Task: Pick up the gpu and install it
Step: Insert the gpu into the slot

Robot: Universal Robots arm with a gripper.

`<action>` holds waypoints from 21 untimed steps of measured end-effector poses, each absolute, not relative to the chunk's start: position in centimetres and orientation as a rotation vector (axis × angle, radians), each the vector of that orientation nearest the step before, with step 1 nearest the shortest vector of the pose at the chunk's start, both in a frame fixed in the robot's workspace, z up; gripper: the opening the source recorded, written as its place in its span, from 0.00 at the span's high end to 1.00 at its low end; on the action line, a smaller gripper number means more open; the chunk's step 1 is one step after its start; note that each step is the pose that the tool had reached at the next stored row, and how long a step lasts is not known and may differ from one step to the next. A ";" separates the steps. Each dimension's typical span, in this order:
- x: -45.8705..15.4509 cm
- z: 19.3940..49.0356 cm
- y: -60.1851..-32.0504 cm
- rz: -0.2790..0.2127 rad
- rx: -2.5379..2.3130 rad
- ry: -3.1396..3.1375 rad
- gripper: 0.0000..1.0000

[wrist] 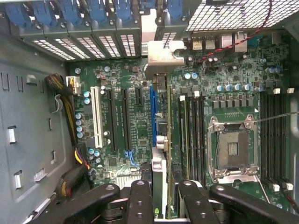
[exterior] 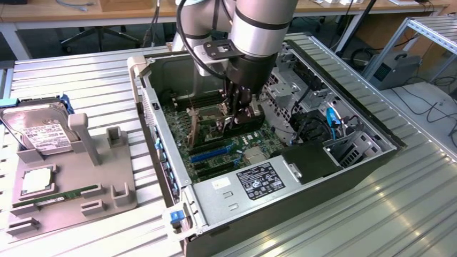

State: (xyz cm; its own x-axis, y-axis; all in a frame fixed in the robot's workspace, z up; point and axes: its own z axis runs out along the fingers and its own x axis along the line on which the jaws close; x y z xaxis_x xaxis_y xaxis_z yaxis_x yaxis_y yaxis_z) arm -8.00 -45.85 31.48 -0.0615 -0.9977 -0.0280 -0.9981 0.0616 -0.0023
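In the exterior view the gripper (exterior: 239, 115) sits mid-frame inside the open computer case (exterior: 371, 160), fingers clamped on the gpu (exterior: 246, 124), while in the wrist view the card (wrist: 161, 140) stands edge-on at centre above the blue slot (wrist: 153, 109), where slight misalignment could jam its edge.

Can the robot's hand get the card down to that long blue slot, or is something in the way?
Probably yes: the hand holds the gpu edge-on right by the blue slot, with nothing visible between them.
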 end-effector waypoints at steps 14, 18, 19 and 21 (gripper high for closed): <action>-8.3 31.3 -46.0 0.027 -2.137 2.273 0.73; -8.4 31.3 -46.1 0.027 -2.137 2.273 0.73; -8.4 31.3 -46.1 0.027 -2.137 2.273 0.73; -8.5 31.2 -46.1 0.027 -2.137 2.273 0.73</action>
State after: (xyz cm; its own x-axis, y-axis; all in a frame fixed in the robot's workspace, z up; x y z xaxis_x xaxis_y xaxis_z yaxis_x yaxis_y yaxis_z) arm -8.45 -46.13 31.24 -0.0615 -0.9977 -0.0280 -0.9981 0.0616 -0.0024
